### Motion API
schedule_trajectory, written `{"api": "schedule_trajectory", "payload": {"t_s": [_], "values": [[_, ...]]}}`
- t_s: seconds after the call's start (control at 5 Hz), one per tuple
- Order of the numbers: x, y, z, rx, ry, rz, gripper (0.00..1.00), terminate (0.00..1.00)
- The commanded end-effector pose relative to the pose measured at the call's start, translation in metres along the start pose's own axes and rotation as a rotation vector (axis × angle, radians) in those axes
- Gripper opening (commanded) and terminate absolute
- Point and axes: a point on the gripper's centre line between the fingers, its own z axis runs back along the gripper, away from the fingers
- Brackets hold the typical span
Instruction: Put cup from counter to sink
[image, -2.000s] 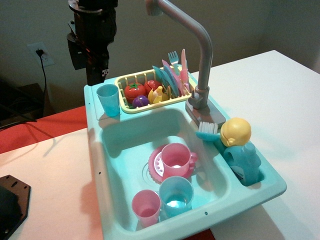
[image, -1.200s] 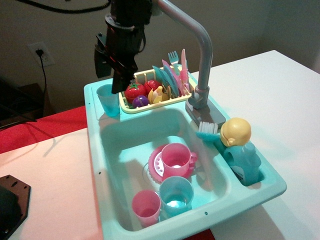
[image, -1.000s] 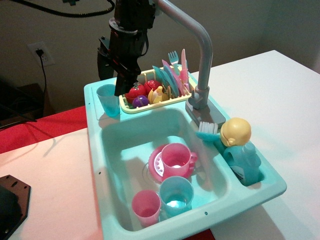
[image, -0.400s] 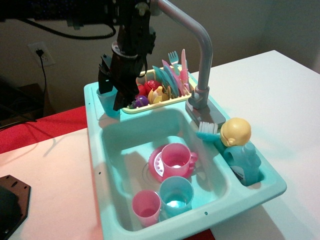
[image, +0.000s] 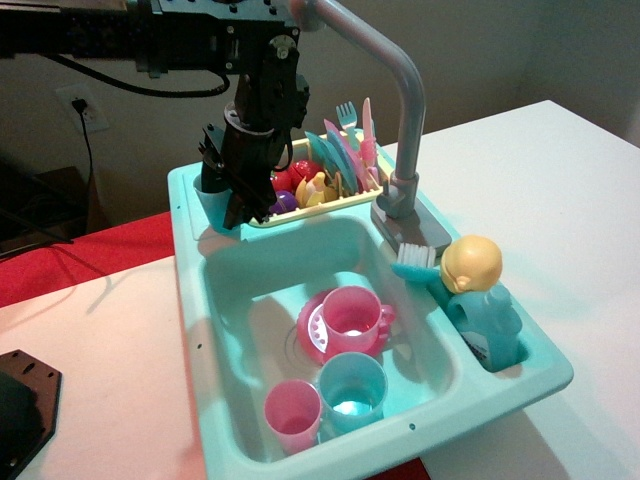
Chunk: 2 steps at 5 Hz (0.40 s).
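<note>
Observation.image, the only view, shows the cup (image: 212, 202) at the upper left of the frame, upright on the counter (image: 186, 215), at the back-left corner of the sink (image: 330, 290). Only its left side and base are seen; the rest is hidden by the gripper (image: 232, 205), which is lowered over it from above. The fingers (image: 243, 198) are spread, dark prongs being seen on either side of the cup's rim, so the cup appears to be straddled for a side grasp. Whether the cup is already touched or squeezed cannot be told, since the near prong covers the contact. The cup is not lifted.

Just right of the cup, the yellow rack (image: 300, 180) is filled with toy fruit and plates, so little room is left on that side; the approach from above is probably chosen for that reason. The faucet (image: 400, 110) arches over the basin further right and would need to be avoided on the carry.

In the lower middle of the frame, the basin already holds a pink mug (image: 352, 318) on a pink plate, a pale blue cup (image: 352, 390) and a pink cup (image: 292, 415). Bare floor is left mainly at the basin's upper part, nearest the cup, which is judged the likeliest place for release.
</note>
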Motion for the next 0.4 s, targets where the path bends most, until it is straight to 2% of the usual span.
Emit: {"api": "schedule_trajectory", "payload": {"t_s": [0.0,0.2], "values": [[-0.004,0.006,0.016,-0.018,-0.057,0.038,0.00,0.00],[-0.004,-0.013,0.023,-0.025,-0.070,-0.018,0.00,0.00]]}}
